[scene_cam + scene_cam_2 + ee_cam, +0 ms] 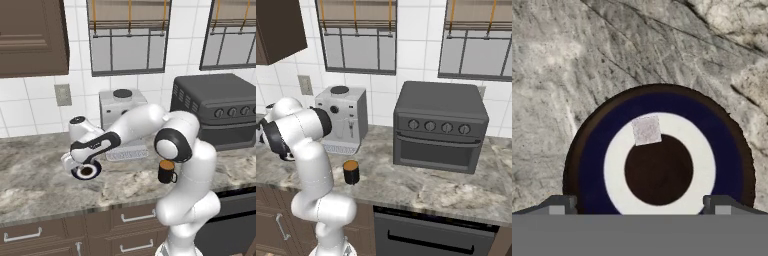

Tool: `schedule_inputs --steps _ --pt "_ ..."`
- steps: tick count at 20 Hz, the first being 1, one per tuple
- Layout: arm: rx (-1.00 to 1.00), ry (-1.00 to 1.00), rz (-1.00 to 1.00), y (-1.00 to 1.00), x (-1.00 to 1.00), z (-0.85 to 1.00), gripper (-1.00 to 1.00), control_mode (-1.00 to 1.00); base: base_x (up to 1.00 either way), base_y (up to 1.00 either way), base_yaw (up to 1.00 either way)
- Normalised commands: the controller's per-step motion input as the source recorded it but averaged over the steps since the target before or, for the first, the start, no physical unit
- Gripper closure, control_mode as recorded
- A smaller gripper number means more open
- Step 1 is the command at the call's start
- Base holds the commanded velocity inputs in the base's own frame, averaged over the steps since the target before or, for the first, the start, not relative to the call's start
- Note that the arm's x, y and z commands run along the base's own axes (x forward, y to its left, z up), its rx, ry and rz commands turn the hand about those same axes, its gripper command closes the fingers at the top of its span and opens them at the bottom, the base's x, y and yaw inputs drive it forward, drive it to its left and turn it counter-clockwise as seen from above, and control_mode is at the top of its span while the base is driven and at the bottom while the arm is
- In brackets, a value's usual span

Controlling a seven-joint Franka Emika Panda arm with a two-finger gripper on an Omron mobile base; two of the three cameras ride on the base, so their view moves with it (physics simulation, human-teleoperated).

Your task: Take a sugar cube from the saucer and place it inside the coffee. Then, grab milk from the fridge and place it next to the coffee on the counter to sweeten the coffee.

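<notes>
Sugar cube [646, 129] lies below my jaws [640, 206], a tiny pale square on the white ring of the saucer [592, 160], at the edge of its dark centre. It sits flat, slightly turned, with no long side to speak of. My jaws are spread as wide as they go and hold nothing; in the hand view the two finger tips [560, 205] overlap the saucer, clear of the cube. My hand points straight down over the saucer, and my arm [135, 125] reaches out low and to the left across the worktop [40, 185], elbow bent above its front edge. Further right on the worktop the coffee [167, 171] stands upright, well apart from the saucer. Behind it are a coffee machine [341, 117] and a dark toaster oven [440, 127] against the tiled wall.
</notes>
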Motion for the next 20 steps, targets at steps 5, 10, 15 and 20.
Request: schedule_inputs --steps 5,10,15,20 --pt "0.00 -0.03 0.00 0.03 0.04 -0.22 -1.00 -1.00 0.00 0.00 0.00" --pt "0.00 -0.05 0.00 0.01 0.10 -0.09 -1.00 -1.00 0.00 0.00 0.00" --pt "0.00 -0.02 0.00 0.00 0.10 -0.08 -1.00 -1.00 0.00 0.00 0.00" --pt "0.00 0.00 0.00 0.00 0.20 -0.02 -1.00 -1.00 0.00 0.00 0.00"
